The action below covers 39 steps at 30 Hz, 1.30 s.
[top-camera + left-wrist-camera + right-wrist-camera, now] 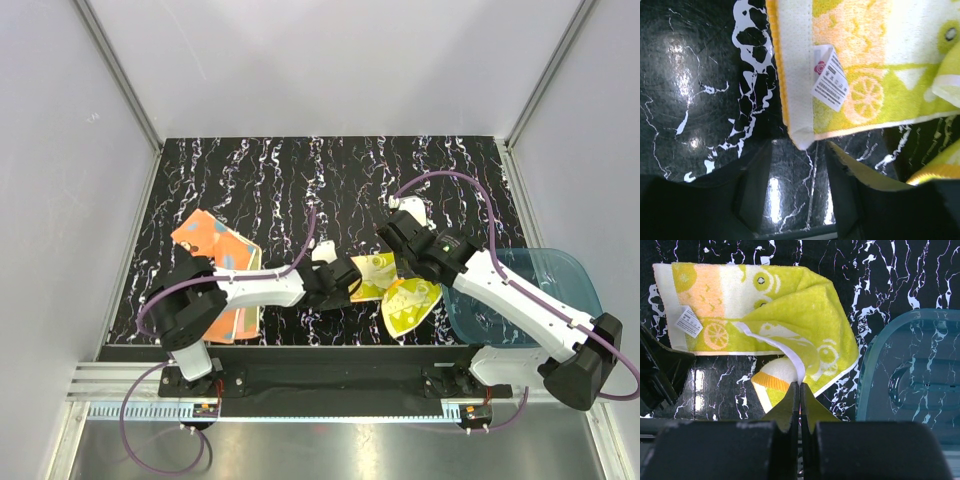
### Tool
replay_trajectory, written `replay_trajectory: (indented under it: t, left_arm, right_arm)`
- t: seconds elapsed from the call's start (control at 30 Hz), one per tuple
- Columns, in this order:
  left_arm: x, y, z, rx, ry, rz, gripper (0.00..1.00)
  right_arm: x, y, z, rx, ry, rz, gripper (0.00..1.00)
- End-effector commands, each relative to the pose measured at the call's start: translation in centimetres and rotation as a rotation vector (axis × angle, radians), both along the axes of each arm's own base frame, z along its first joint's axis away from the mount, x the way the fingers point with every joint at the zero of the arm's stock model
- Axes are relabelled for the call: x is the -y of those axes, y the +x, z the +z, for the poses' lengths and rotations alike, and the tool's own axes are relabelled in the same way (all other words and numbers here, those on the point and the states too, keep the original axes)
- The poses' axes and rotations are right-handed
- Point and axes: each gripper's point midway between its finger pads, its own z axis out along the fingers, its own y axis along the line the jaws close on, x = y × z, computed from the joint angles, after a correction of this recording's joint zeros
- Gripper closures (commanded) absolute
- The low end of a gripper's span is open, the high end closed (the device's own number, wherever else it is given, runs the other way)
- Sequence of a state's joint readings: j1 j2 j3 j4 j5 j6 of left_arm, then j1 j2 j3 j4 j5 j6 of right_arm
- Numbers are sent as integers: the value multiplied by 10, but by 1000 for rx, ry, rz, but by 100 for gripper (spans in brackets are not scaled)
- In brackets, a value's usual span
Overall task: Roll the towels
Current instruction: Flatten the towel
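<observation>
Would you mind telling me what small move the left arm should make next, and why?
Probably ease the left gripper forward and close on the yellow towel. In the left wrist view its corner lies just ahead of the open jaws, not yet between them, while the right gripper looks pinched on the far end.

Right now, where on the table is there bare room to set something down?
The back strip of the table beyond both arms is bare, and so is the middle between the orange towel and the yellow towel. The front is crowded: both towels, both arms and the blue tray at right.
</observation>
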<state>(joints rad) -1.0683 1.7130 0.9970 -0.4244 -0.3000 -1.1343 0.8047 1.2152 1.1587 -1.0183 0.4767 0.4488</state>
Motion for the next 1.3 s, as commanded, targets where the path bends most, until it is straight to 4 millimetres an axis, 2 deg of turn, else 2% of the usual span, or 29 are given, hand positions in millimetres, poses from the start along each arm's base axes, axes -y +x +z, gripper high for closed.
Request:
replay_trajectory:
  t: [0.0,0.13,0.2,0.27,0.37,0.47,0.57,0.67,0.7,0.77,0.8,0.87,0.9,0.93,1.0,1.03,1.07,1.1,1.17,1.27]
  left_arm:
    - [10,15,2,46,-4,13,52]
    - [13,16,0,43,-2,11,60]
    - [12,16,-1,40,2,12,69]
    - [11,16,0,44,2,14,74]
    - [8,16,1,48,13,18,84]
    - [5,16,6,53,17,22,100]
    - [1,16,15,62,13,27,100]
    - [-8,16,37,91,9,35,100]
    - [-11,18,56,118,-20,42,100]
    - [-30,18,76,158,5,64,100]
    - [-37,19,102,198,-37,77,100]
    - [-59,18,121,234,-9,93,100]
    - [-68,17,140,264,-35,104,100]
    - [-84,11,143,259,10,108,100]
    - [-105,10,169,308,8,140,100]
    - [-121,3,171,301,46,142,100]
    - [-132,0,186,328,23,158,100]
    - [-146,-7,188,322,50,162,100]
    - [-164,-15,205,350,9,184,100]
    - [-186,-29,217,354,-14,184,100]
  right_arm:
    - [0,1,6,20,24,0,100]
    - [0,2,6,20,25,0,100]
    - [0,2,6,22,24,1,100]
    - [0,2,6,22,26,-2,100]
    - [0,2,6,20,24,2,100]
    - [0,2,6,23,24,-1,100]
    - [1,2,6,21,17,-3,100]
    - [0,2,11,24,26,-5,100]
    - [-1,2,14,22,39,-6,100]
    - [-3,0,19,22,58,-1,100]
    - [-5,0,25,29,79,3,100]
    - [-6,-2,32,32,96,6,100]
    - [-7,-2,41,45,114,10,100]
    - [-6,-3,44,44,117,10,100]
    - [-6,-2,57,68,141,8,100]
    - [-5,-4,60,70,143,6,100]
    - [-4,-4,63,78,145,3,100]
    - [-2,-5,72,95,165,-4,100]
    - [4,-9,78,102,164,-18,100]
    - [13,-16,89,122,190,-45,100]
